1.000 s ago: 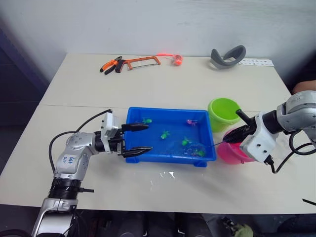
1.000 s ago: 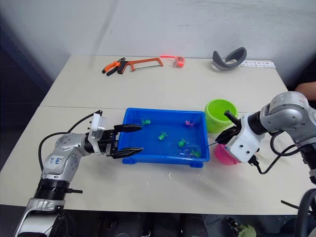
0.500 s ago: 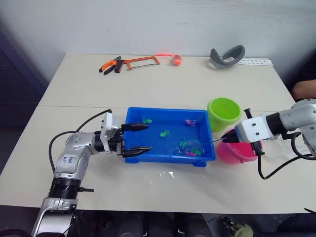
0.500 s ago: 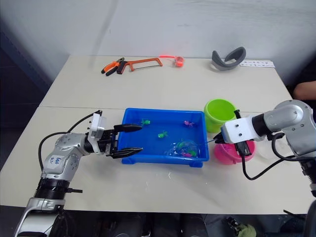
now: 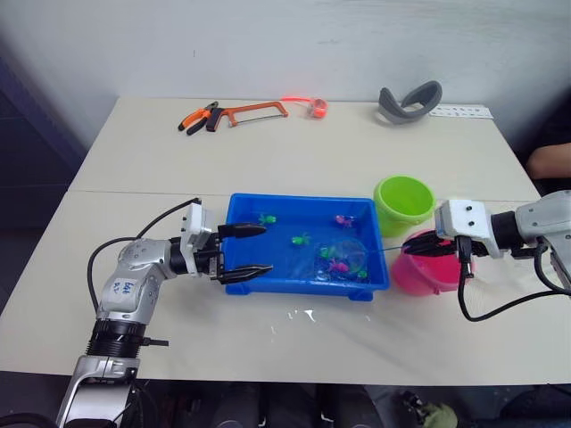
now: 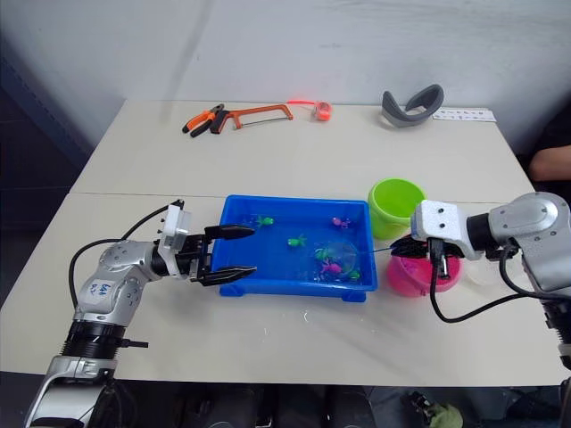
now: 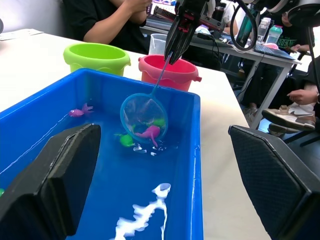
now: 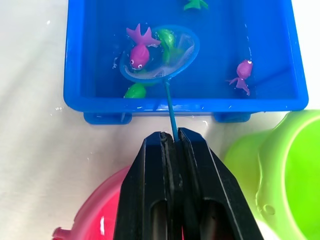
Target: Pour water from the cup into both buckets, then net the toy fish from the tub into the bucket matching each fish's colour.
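Note:
The blue tub (image 5: 303,198) holds water and several toy fish. My right gripper (image 8: 172,137) is shut on the thin handle of a small round net (image 8: 160,52), and it hovers over the pink bucket (image 5: 428,276). The net's hoop tilts at the water near the tub's right end, with a pink fish (image 8: 137,52) and a green fish (image 8: 167,40) in it. Loose fish lie nearby: a green one (image 8: 135,91) and a pink one (image 8: 242,75). The lime green bucket (image 5: 403,203) stands behind the pink one. My left gripper (image 5: 268,248) is open at the tub's left wall. The clear cup (image 7: 158,43) stands beyond the pink bucket.
Pliers (image 5: 198,117), a hacksaw (image 5: 254,111), an orange roll (image 5: 318,108) and a grey curved band (image 5: 410,100) lie along the table's far edge. Spilled water (image 5: 303,315) shines in front of the tub. A person's arm (image 5: 549,160) rests at the right edge.
My right wrist has turned, staying over the pink bucket. The net has stayed at the tub's right end and now holds a pink fish. The left arm is still.

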